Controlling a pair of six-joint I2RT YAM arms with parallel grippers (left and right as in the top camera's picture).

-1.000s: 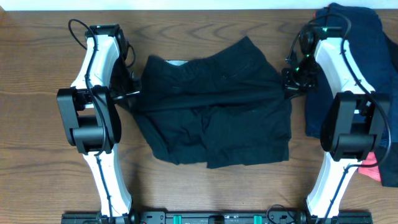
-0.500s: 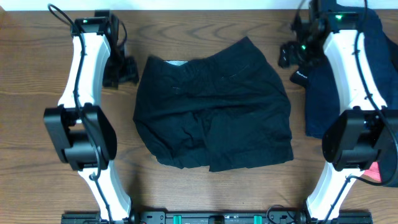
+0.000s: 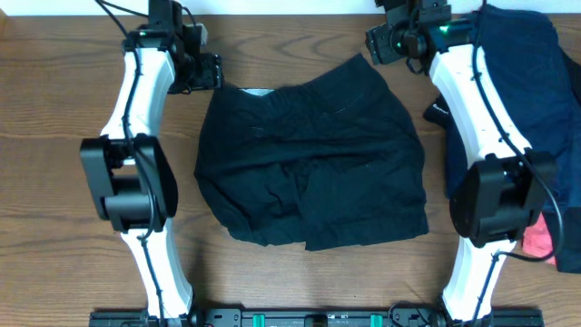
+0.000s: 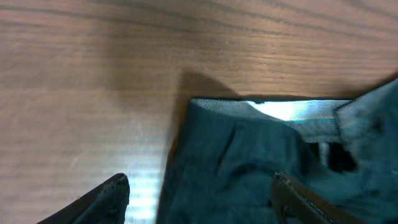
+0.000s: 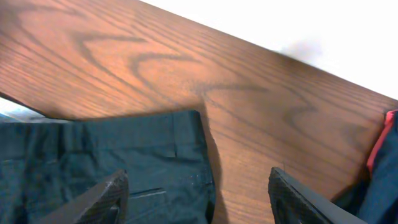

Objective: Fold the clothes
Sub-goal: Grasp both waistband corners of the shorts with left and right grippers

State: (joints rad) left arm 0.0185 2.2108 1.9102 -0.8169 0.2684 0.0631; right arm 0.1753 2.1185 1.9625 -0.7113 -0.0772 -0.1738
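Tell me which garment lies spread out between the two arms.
The black shorts, lying flat in the middle. The navy-blue garments are heaped at the far right, with the coral-pink garment beside them.

The shorts [image 3: 313, 163] are showing soft, matt black cloth, lightly creased. The table [image 3: 54, 182] is showing smooth, grained wood with a faint sheen. The arms [image 3: 136, 91] are gleaming in glossy white plastic.

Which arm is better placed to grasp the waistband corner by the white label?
Left end effector: open, hovering at that corner of the black shorts, white label beside it; right end effector is at the opposite corner.
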